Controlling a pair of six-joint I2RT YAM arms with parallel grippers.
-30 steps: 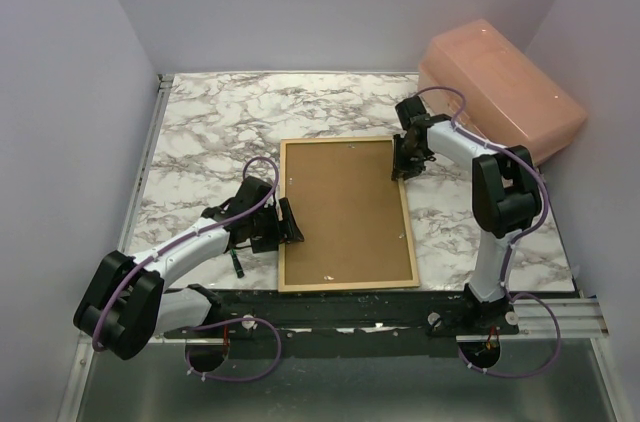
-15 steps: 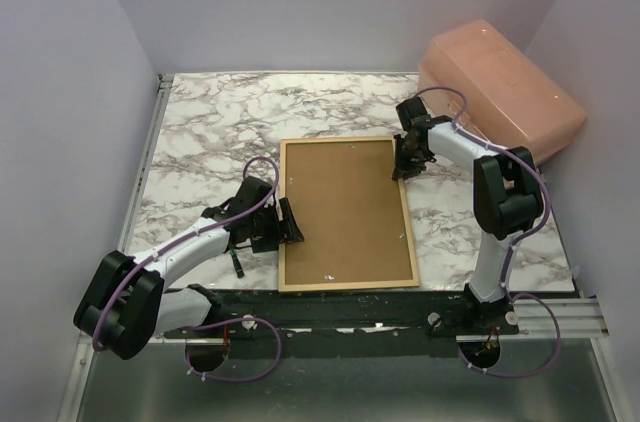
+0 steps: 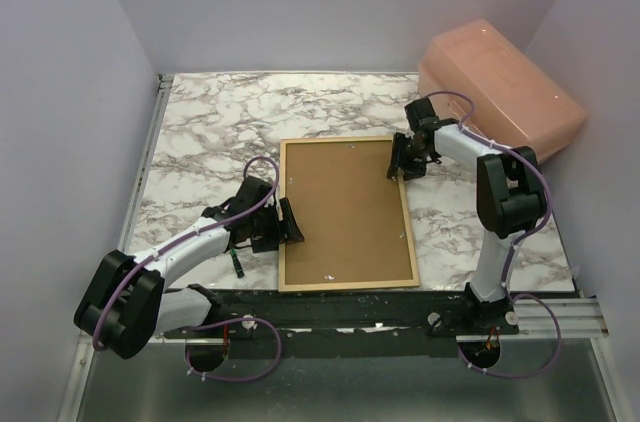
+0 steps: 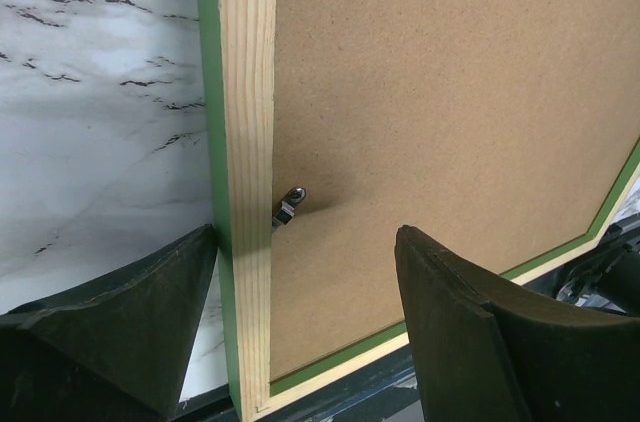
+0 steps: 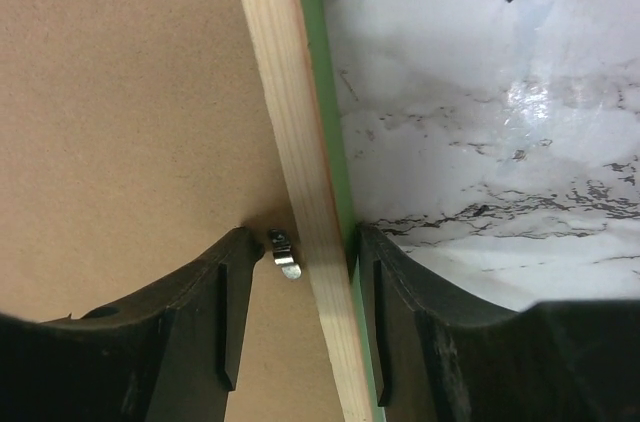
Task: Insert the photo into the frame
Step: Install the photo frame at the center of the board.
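The frame point(image 3: 404, 212) lies face down on the marble table, pale wood back up and green at its edges. The brown backing board point(image 3: 345, 212) sits inside it. The photo is hidden. My left gripper point(image 3: 290, 222) is open and straddles the frame's left rail point(image 4: 248, 142) near its near corner, just short of a small metal clip point(image 4: 290, 207). My right gripper point(image 3: 398, 167) is half open and straddles the right rail point(image 5: 285, 92) near the far corner. One finger rests on the board beside a clip point(image 5: 284, 252); the other is against the green outer edge.
A pink translucent plastic box point(image 3: 500, 82) stands at the back right, behind the right arm. The table's dark front edge point(image 3: 350, 297) runs just below the frame. Purple walls close in both sides.
The right wrist has shifted slightly right and its gripper has opened wider at the frame's right rail. The left arm and the frame have not moved.
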